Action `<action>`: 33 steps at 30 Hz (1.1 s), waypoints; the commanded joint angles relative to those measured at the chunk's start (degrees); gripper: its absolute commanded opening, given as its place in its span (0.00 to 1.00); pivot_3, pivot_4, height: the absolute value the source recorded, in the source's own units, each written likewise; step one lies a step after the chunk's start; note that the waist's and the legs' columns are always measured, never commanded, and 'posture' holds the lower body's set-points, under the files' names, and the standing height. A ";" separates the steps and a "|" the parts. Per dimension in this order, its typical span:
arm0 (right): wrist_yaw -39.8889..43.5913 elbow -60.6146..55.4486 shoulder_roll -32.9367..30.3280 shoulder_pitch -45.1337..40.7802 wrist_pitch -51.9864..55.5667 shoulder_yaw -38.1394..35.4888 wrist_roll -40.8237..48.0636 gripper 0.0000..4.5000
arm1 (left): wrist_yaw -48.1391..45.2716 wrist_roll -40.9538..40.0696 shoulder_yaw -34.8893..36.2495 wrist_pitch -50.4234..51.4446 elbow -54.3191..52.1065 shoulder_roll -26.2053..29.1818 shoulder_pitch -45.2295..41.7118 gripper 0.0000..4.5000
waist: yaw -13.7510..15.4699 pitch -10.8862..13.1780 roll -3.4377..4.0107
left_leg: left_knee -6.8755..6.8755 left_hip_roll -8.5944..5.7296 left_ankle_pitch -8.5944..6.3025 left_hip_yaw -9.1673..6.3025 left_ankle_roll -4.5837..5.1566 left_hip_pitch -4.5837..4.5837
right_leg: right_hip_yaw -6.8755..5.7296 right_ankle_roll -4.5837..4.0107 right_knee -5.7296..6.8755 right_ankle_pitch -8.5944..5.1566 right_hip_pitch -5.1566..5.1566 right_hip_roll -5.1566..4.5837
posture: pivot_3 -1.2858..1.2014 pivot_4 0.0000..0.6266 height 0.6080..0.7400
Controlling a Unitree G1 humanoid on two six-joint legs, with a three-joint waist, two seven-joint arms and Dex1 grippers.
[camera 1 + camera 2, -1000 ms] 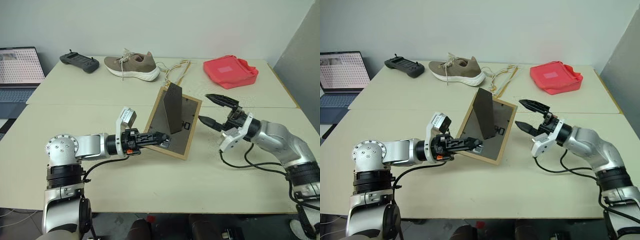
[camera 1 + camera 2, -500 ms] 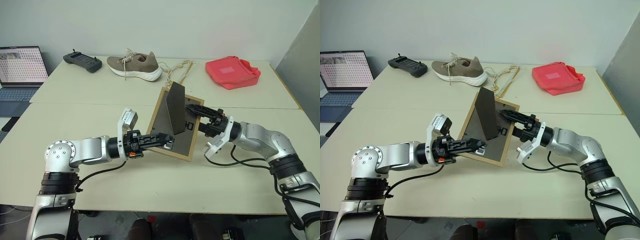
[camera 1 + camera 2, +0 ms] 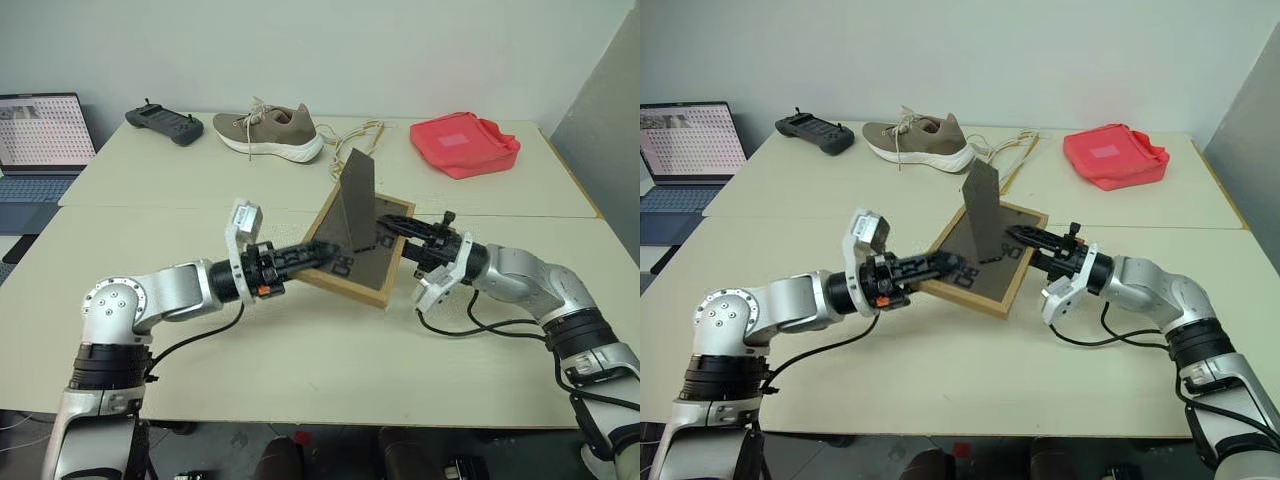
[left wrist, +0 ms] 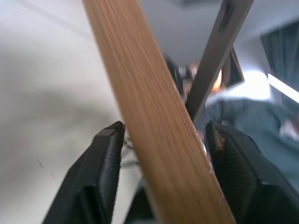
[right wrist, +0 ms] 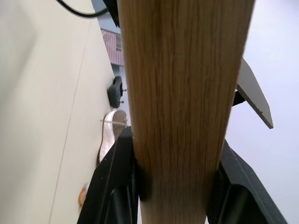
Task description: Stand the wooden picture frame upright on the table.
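picture frame (image 3: 358,250): near middle of the front table (image 3: 300,350), tilted back-side up, low edge toward the robot, not upright; dark backing faces up, fold-out stand (image 3: 355,200) sticks up from it
left gripper (image 3: 322,256): reaches in from the left at the frame's left edge; in its wrist view the two black fingers (image 4: 105,163) sit either side of the wood rail with a gap on both sides, so parted, not gripping
right gripper (image 3: 1025,240): comes in from the right, over the frame's right rail; in its wrist view both fingers (image 5: 117,186) press against the wood rail, clamped on the frame
far table: shoe (image 3: 268,131), red bag (image 3: 463,143), black controller (image 3: 161,123), loose cord (image 3: 358,137) beside the shoe
laptop (image 3: 40,135): off the far left edge, screen lit
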 commanded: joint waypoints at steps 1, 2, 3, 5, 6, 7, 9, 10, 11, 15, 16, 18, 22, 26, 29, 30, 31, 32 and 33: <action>10.14 1.31 0.97 0.51 4.11 0.55 17.56 0.29 | -0.51 2.28 4.72 -1.77 -2.24 2.81 1.04 0.86 | -0.07 0.00 0.00 | -0.01 0.00 0.00 0.00 0.00 0.00 | 0.01 0.00 -0.01 0.00 0.00 0.00 | 0.52 0.24 1.00; 13.25 1.23 1.97 0.55 6.91 0.50 21.82 0.29 | -0.67 3.60 5.31 -2.06 -3.49 3.31 1.73 0.91 | -0.10 0.00 0.00 | -0.02 0.00 0.00 0.01 0.00 0.00 | 0.03 0.00 -0.01 0.00 0.00 -0.01 | 0.52 0.24 1.00; 17.94 0.62 3.20 0.75 11.44 0.62 27.37 0.29 | -1.16 5.71 5.65 -2.29 -5.28 3.98 2.40 0.94 | -0.31 0.00 0.00 | -0.02 0.01 0.00 0.01 0.01 0.00 | 0.02 0.00 -0.02 0.00 0.00 -0.01 | 0.52 0.24 1.00; 27.27 -2.52 6.05 1.10 22.95 0.03 39.43 0.29 | -3.47 12.71 5.94 -3.24 -12.30 6.26 4.10 1.00 | -0.53 0.00 0.00 | -0.03 0.10 0.00 -0.02 0.00 0.01 | 0.00 -0.01 0.01 0.00 0.00 0.01 | 0.52 0.24 1.00; 31.55 -4.54 7.34 1.32 30.12 -0.38 44.98 0.29 | -4.35 16.03 5.88 -4.03 -16.03 7.14 4.70 1.00 | -0.47 0.00 0.00 | -0.04 0.11 0.00 -0.03 0.00 0.01 | -0.02 -0.01 0.03 0.00 0.00 0.01 | 0.52 0.24 1.00; 34.36 -6.21 8.57 1.27 36.33 -1.00 49.55 0.29 | -5.23 19.98 5.50 -5.51 -19.73 7.64 5.43 1.00 | -0.46 0.01 0.00 | -0.03 0.11 0.00 -0.09 -0.01 -0.01 | -0.05 -0.01 0.06 0.00 0.00 0.01 | 0.52 0.24 1.00; 38.81 -9.49 10.62 0.99 52.60 -1.97 58.95 0.29 | -6.06 27.83 4.22 -9.47 -25.52 7.39 7.43 1.00 | -0.20 0.00 0.01 | -0.04 0.13 0.01 -0.13 -0.02 -0.01 | -0.07 -0.03 0.05 -0.01 0.03 0.01 | 0.52 0.24 1.00; 39.47 -9.66 11.80 0.22 58.64 -2.90 62.15 0.29 | -7.02 32.88 2.73 -11.93 -28.39 7.34 8.69 1.00 | -0.12 0.00 0.02 | -0.04 0.13 0.01 -0.15 -0.02 0.00 | -0.05 -0.03 0.04 -0.01 0.02 0.00 | 0.52 0.24 1.00; 39.83 -9.82 12.87 -0.56 65.64 -4.04 65.72 0.29 | -8.00 37.68 1.17 -14.21 -30.87 7.34 9.91 1.00 | -0.05 0.00 0.02 | -0.05 0.13 0.01 -0.15 -0.03 0.01 | -0.03 -0.03 0.03 -0.01 0.03 0.00 | 0.52 0.24 1.00; 42.83 -8.12 15.96 -3.35 85.63 -9.25 76.62 0.29 | -11.77 52.99 -3.94 -22.34 -35.98 6.81 13.04 1.00 | 0.35 0.00 0.03 | -0.04 0.09 0.02 0.02 -0.04 -0.01 | -0.04 -0.04 0.05 -0.02 0.00 0.01 | 0.52 0.24 1.00; 44.03 -7.10 16.23 -3.57 87.29 -9.20 76.25 0.29 | -12.84 53.96 -4.07 -22.93 -36.37 6.57 13.79 1.00 | 0.53 0.00 0.03 | -0.05 0.08 0.02 0.03 -0.04 -0.01 | -0.04 -0.04 0.04 -0.02 -0.01 0.02 | 0.52 0.24 1.00; 46.59 -5.74 16.60 -3.52 89.37 -8.43 74.95 0.29 | -14.63 54.56 -3.79 -23.28 -36.90 5.96 15.17 1.00 | 0.68 0.00 0.02 | -0.06 0.07 -0.06 0.05 0.10 -0.02 | -0.03 -0.04 -0.01 -0.02 -0.02 0.04 | 0.52 0.24 1.00; 49.01 -3.92 18.08 -1.36 83.75 -5.66 67.77 0.29 | -17.25 56.64 -3.62 -24.14 -37.50 5.54 17.44 1.00 | 0.78 0.00 0.02 | -0.10 0.06 -0.13 0.10 0.23 -0.03 | 0.00 -0.04 -0.11 -0.02 -0.03 0.05 | 0.52 0.24 1.00; 49.30 -3.77 19.03 1.79 78.28 -4.91 62.37 0.29 | -18.77 57.74 -3.44 -23.73 -37.30 4.87 18.28 1.00 | 0.75 0.00 0.02 | -0.13 0.09 -0.14 0.08 0.24 -0.06 | -0.02 -0.04 -0.12 -0.02 -0.06 0.08 | 0.52 0.24 1.00; 48.87 -4.15 19.44 4.53 74.65 -4.69 58.91 0.29 | -19.71 58.30 -3.53 -23.37 -36.52 4.24 17.87 1.00 | 0.85 0.00 0.02 | -0.11 0.08 -0.14 0.10 0.24 -0.04 | 0.00 -0.03 -0.12 -0.01 -0.03 0.07 | 0.52 0.24 1.00; 49.22 -4.33 19.41 5.29 74.53 -4.73 58.54 0.29 | -20.05 58.58 -3.72 -23.21 -36.31 4.12 17.62 1.00 | 0.86 0.00 0.02 | -0.10 0.08 -0.14 0.09 0.24 -0.03 | -0.02 -0.03 -0.12 -0.02 0.00 0.07 | 0.52 0.24 1.00; 49.30 -4.42 19.48 5.78 74.77 -5.00 58.50 0.29 | -20.31 58.90 -3.87 -23.08 -36.04 4.00 17.31 1.00 | 0.86 0.00 0.02 | -0.10 0.08 -0.14 0.08 0.24 -0.03 | -0.02 -0.03 -0.12 -0.01 0.00 0.07 | 0.52 0.24 1.00; 49.71 -4.79 19.27 6.38 75.06 -5.09 58.42 0.29 | -21.05 59.91 -4.37 -23.27 -35.39 4.09 17.00 1.00 | 0.88 0.00 0.02 | -0.10 0.08 -0.14 0.09 0.24 -0.01 | -0.02 -0.03 -0.10 -0.01 0.00 0.07 | 0.52 0.24 1.00; 49.98 -5.08 19.15 6.78 75.28 -5.20 58.32 0.29 | -21.59 60.68 -4.71 -23.42 -34.92 4.14 16.80 1.00 | 0.88 0.00 0.02 | -0.10 0.08 -0.14 0.07 0.24 -0.01 | -0.03 -0.03 -0.10 -0.01 0.01 0.07 | 0.52 0.24 1.00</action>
